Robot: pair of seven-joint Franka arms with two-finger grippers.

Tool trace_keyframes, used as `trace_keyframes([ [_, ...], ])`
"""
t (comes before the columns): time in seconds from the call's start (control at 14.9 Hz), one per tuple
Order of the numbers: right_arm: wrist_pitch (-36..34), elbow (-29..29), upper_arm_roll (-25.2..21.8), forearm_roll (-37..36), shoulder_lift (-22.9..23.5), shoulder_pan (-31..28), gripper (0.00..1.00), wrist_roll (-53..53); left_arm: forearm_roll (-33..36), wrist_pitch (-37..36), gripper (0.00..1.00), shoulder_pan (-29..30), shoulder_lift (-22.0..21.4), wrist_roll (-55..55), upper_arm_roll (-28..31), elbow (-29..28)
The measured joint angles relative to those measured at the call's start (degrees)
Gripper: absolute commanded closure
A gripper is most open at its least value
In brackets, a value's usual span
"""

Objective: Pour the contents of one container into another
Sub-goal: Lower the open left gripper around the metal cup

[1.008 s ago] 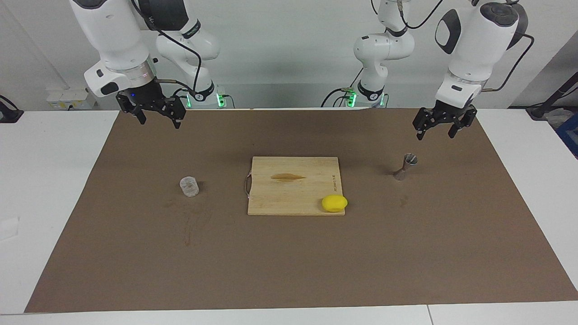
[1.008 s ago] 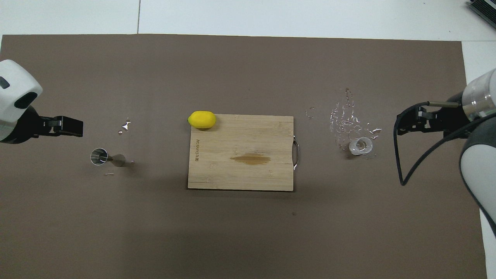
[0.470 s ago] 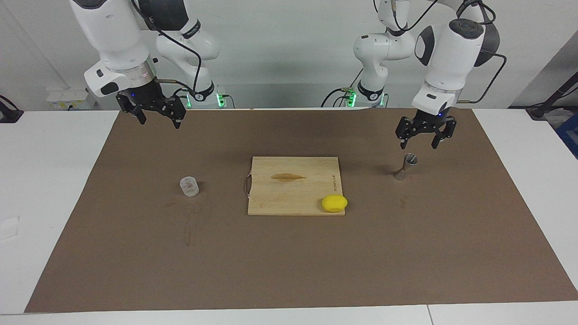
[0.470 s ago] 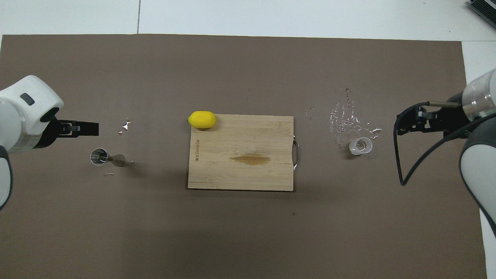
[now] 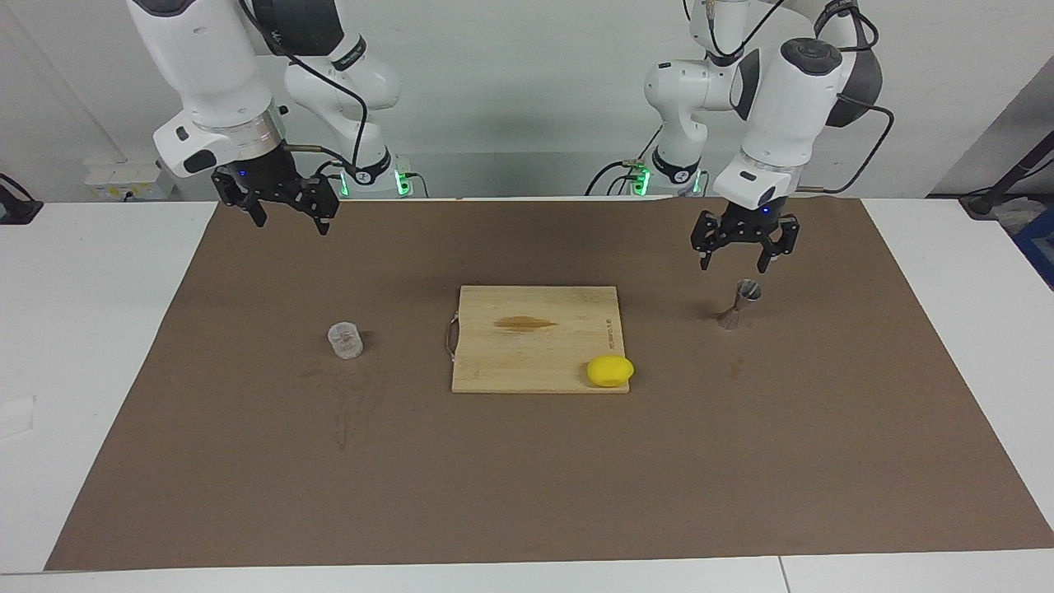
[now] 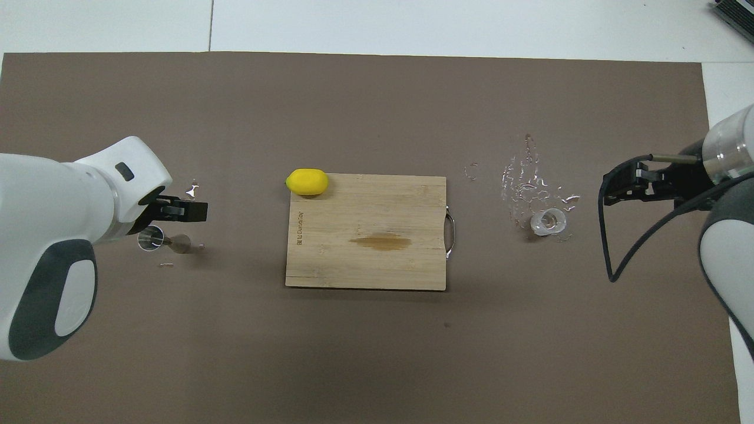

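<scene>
The left pincer [image 5: 735, 262] hangs in the air with its two black fingers spread wide apart, gripping nothing. It is over the brown mat just above the jigger [image 5: 739, 304], with a clear gap between its fingertips and the jigger's rim. The jigger is a small silvery metal piece, hourglass-shaped, two cones joined at a thin waist; it stands on the mat toward the left arm's end of the counter [image 5: 99, 329], its open upper cone showing as a shiny ring from overhead.

The right pincer [image 5: 288, 218] waits, raised over the edge of the mat at the right arm's end, its dark fingers likewise spread and empty. The clear cup [image 5: 345, 340] stands well apart from it, farther from the robots, upright on the mat. The cup is a short see-through cylinder with a thick glassy rim. From overhead, glinting wet droplets [image 6: 530, 176] lie scattered on the mat around it and just farther from the robots.

Between cup and jigger lies a wooden cutting board [image 5: 535, 338], rectangular, pale with fine straight grain, a thin metal handle on the edge facing the cup and a darker oblong stain near its middle. A smooth, bright yellow lemon [image 5: 610, 371], oval and matte, sits at the board's corner farthest from the robots on the jigger's side. The mat [image 5: 527, 478] is flat, dull brown and paper-like, over a white counter.
</scene>
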Motion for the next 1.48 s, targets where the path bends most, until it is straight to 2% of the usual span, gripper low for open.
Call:
trace_keyframes([
  [0.2,0.00,0.00,0.00,0.00,0.00,0.00,0.00,0.00,-2.19,-1.45,0.00,-1.83,0.00,-0.59,-0.04,-0.01],
  [0.54,0.00,0.00,0.00,0.00,0.00,0.00,0.00,0.00,-4.92,-3.54,0.00,-0.86,0.33,0.22,1.37,-0.01],
  [1.08,0.00,0.00,0.00,0.00,0.00,0.00,0.00,0.00,-24.57,-5.87,0.00,8.76,2.91,34.03,1.89,0.01],
  [1.48,0.00,0.00,0.00,0.00,0.00,0.00,0.00,0.00,-33.11,-10.37,0.00,13.74,6.95,51.17,1.91,2.23],
])
